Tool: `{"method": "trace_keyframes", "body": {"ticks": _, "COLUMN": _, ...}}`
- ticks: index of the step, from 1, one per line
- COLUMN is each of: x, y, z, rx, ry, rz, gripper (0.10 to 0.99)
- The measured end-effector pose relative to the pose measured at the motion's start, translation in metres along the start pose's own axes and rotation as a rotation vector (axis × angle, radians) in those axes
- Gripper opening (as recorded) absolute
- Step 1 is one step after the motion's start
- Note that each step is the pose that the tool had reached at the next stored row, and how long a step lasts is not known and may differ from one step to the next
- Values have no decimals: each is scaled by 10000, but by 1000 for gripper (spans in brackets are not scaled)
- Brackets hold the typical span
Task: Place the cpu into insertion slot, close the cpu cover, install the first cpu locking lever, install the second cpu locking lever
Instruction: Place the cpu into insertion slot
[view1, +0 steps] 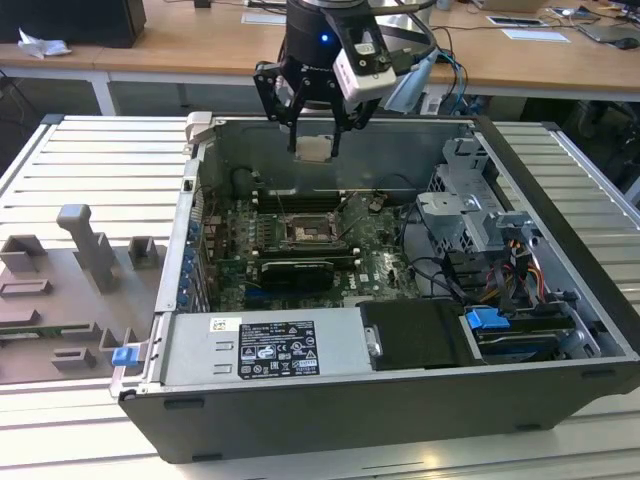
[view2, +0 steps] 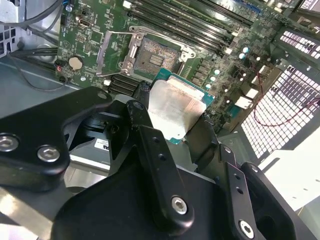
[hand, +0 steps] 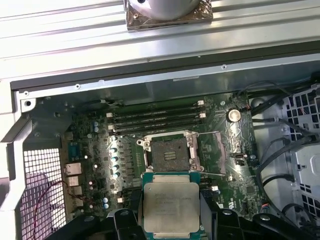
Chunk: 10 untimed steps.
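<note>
Currently the cpu (hand: 171, 205) is clamped by its edges in the claw (view1: 316, 140), pale metal top showing in both wrist views. It hangs in the air over the open computer case (view1: 300, 425), well apart from the board. Below, the insertion slot (hand: 167, 154) lies bare on the motherboard (view1: 385, 265). The cpu cover (view2: 101, 55) is swung open beside it. Long memory slots (hand: 157, 117) run just beside the socket. The case sits on a ribbed metal worktop (view1: 80, 160).
</note>
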<state>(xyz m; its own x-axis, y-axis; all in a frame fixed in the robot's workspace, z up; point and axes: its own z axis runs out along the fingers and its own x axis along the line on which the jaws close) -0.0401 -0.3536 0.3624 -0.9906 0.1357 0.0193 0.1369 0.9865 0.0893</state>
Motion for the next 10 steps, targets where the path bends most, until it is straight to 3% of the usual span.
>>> {"method": "trace_keyframes", "body": {"ticks": 3, "x": 8, "y": -1, "z": 2, "rx": -2, "ry": -15, "rz": 160, "gripper": 541}}
{"method": "trace_keyframes", "body": {"ticks": 10, "x": 9, "y": -3, "z": 18, "rx": -25, "ry": -115, "rz": 1287, "gripper": 541}}
